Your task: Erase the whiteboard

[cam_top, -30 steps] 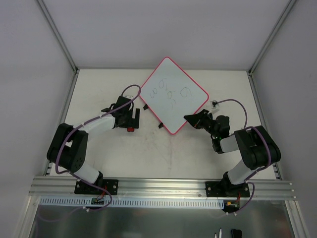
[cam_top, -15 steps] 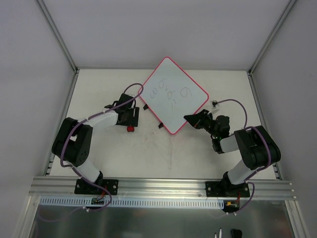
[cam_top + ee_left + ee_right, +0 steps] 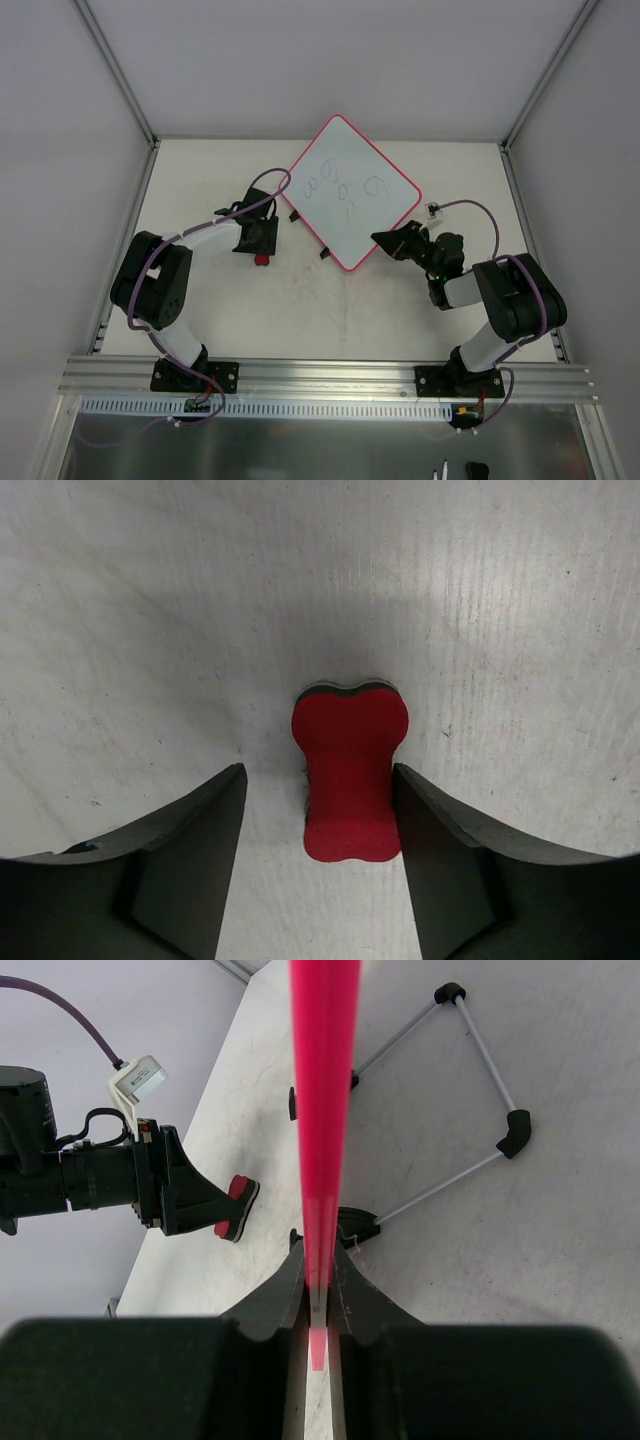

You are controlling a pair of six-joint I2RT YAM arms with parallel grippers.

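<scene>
The whiteboard [image 3: 352, 222], white with a pink-red rim and dark scribbles, stands as a diamond at the middle back of the table. In the right wrist view its rim [image 3: 322, 1100] shows edge-on. My right gripper [image 3: 379, 239] is shut on the board's lower right edge, and the jaws clamp the rim in the right wrist view [image 3: 320, 1278]. The small red eraser [image 3: 263, 260] lies on the table left of the board. My left gripper [image 3: 262, 251] is over it, open. In the left wrist view the eraser [image 3: 349, 780] lies between the fingers [image 3: 190, 860], nearer the right one.
A thin wire stand [image 3: 482, 1060] with black corner clips sits under the board on the table. Two black clips [image 3: 294, 215] show at the board's lower left edge. The left gripper [image 3: 185, 1203] and eraser [image 3: 233, 1208] also show in the right wrist view. Metal posts frame the table.
My left gripper has closed in on the red eraser, its arm folding toward the board. The right gripper and the whiteboard have not moved.
</scene>
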